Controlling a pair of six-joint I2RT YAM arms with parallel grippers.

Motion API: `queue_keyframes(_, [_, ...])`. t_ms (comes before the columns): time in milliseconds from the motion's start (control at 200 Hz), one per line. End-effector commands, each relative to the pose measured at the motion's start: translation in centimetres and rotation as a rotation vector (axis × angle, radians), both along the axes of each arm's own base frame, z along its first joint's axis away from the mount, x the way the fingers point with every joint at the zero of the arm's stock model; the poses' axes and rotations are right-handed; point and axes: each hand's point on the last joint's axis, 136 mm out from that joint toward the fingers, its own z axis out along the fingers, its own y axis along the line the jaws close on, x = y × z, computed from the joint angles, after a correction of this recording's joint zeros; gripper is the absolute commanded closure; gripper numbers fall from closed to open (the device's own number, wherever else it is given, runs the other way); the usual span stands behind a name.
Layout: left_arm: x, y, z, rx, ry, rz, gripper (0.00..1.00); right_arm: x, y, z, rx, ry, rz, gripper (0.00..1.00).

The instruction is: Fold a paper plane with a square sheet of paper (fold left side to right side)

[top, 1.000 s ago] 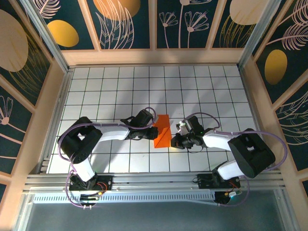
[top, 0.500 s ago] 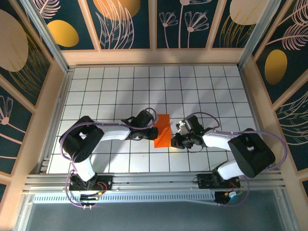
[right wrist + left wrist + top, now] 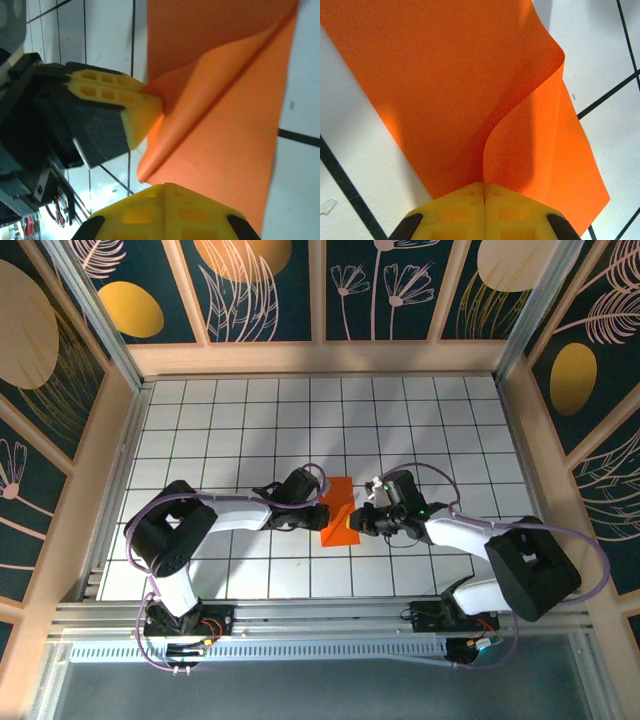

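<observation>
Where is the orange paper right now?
From above, the partly folded bright orange paper sheet lies on the white tiled table, between the left gripper and right gripper.

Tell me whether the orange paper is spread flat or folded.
Folded: a flap of the orange paper curls up over the lower layer, its crease not pressed flat.

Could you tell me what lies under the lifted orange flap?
A lower layer of the same square sheet of paper, flat on the tiled table; beneath that is covered.

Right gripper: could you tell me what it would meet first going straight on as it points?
The orange paper, its raised flap right ahead; the left gripper probably lies just beyond.
</observation>
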Motion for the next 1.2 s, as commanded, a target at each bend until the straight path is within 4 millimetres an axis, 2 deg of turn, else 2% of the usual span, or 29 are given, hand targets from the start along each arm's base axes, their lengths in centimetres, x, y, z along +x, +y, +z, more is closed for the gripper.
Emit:
queue_keyframes(0, [-0.1,0.7,-1.2,0.042,0.022,-0.006,1.00,2.1,2.1,1.5,0.047,-0.053,-0.016,1.00])
queue_keyframes(260, [-0.1,0.7,-1.3,0.042,0.022,-0.006,1.00,2.5,3.4,-0.8,-0.007,-0.021,0.004,1.00])
queue_keyframes(621, [-0.1,0.7,-1.3,0.046,0.020,-0.010,1.00,2.1,2.7,-3.2,-0.088,0.018,-0.001,1.00])
queue_keyframes(1026, [0.0,0.6,-1.2,0.045,0.017,-0.008,1.00,1.6,1.7,-4.9,-0.159,0.051,-0.008,1.00])
queue_keyframes(1196, [0.4,0.3,0.0,0.016,0.001,0.006,0.96,1.2,1.3,-5.3,-0.173,0.065,-0.011,1.00])
